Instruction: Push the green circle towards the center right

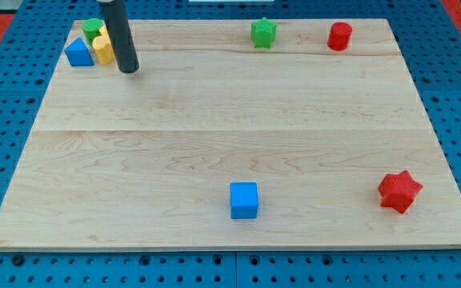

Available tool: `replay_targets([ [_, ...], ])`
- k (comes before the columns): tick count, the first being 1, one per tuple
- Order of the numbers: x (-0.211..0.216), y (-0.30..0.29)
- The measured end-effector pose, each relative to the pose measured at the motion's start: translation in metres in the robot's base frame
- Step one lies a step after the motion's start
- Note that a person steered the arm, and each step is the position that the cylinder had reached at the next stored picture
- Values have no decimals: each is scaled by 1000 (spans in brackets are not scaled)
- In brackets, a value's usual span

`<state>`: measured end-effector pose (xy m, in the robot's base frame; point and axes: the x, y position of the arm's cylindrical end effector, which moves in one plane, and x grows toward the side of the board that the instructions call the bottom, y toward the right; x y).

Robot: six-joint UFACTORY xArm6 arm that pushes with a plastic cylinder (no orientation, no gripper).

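The green circle (92, 29) sits at the view's top left, partly hidden behind a yellow block (102, 49). A blue triangle-like block (78, 53) lies just left of the yellow one. My tip (129, 69) rests on the board just right of and slightly below this cluster, close to the yellow block. The rod rises toward the view's top and covers part of the cluster.
A green star (263, 32) and a red cylinder (339, 36) lie near the view's top edge, right of centre. A blue cube (244, 200) sits at bottom centre. A red star (398, 191) sits at bottom right. The wooden board (230, 120) lies on a blue pegboard.
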<state>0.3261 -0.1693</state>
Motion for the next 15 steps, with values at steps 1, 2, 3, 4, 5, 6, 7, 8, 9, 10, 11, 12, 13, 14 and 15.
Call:
replay_targets([
  [1,24,-34],
  [2,21,-87],
  [3,-12,-131],
  [4,-65,-133],
  [5,-94,-107],
  [6,-114,-86],
  [7,-119,-73],
  [8,-121,-65],
  [9,-126,-45],
  [10,-126,-18],
  [11,-126,7],
  [12,-135,20],
  [13,-135,23],
  [14,-134,50],
  [15,-133,80],
])
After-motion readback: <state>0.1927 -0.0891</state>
